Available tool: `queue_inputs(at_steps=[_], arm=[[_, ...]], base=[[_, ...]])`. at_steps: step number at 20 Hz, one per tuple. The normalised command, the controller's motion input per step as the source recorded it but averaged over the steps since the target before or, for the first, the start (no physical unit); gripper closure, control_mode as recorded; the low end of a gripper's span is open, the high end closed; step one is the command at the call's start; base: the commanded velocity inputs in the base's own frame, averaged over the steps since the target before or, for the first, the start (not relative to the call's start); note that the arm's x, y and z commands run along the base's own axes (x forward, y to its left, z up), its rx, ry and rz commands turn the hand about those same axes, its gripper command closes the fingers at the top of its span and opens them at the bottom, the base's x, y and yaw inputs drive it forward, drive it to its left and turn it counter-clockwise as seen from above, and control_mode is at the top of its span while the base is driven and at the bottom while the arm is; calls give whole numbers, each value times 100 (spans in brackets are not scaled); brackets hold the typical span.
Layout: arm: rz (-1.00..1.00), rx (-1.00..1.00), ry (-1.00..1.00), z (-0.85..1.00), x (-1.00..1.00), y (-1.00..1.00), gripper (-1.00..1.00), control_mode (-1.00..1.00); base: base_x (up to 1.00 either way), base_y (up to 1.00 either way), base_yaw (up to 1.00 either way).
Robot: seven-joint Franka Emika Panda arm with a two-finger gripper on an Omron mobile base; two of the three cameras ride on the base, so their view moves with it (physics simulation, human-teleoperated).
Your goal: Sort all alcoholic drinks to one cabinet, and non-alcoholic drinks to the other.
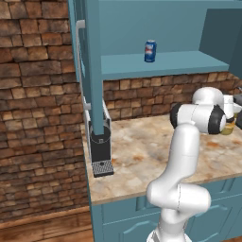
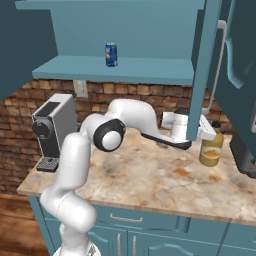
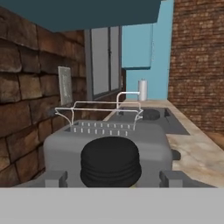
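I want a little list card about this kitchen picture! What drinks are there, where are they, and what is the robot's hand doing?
blue can: standing upright on the open cabinet's shelf
juice bottle: upright on the counter, black cap on
gripper: at the juice bottle's top, jaws either side of the cap
grip: cannot tell if the jaws are touching it
coffee machine: at the counter's far end

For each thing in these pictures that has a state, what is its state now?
blue soda can: upright on the open cabinet's shelf.
juice bottle: upright on the counter, black cap on.
cabinet door: swung open.
gripper: at the juice bottle's neck, jaws on either side of it; a firm grip cannot be told.
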Motion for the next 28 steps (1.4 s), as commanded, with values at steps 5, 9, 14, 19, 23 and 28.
queue_inputs(at_steps=[5, 9, 14, 19, 23, 28], arm=[[3, 0, 0, -4, 1, -7, 100, -100], [1, 0, 0, 0, -1, 0, 100, -100], [0, 0, 0, 0, -21, 1, 100, -100], [0, 0, 0, 0, -43, 19, 100, -100], [0, 0, 0, 0, -46, 35, 100, -100], [3, 0, -3, 0, -44, 59, 100, -100]], base=[[0, 0, 0], [0, 0, 0], [0, 0, 0], [0, 0, 0], [0, 0, 0], [0, 0, 0]])
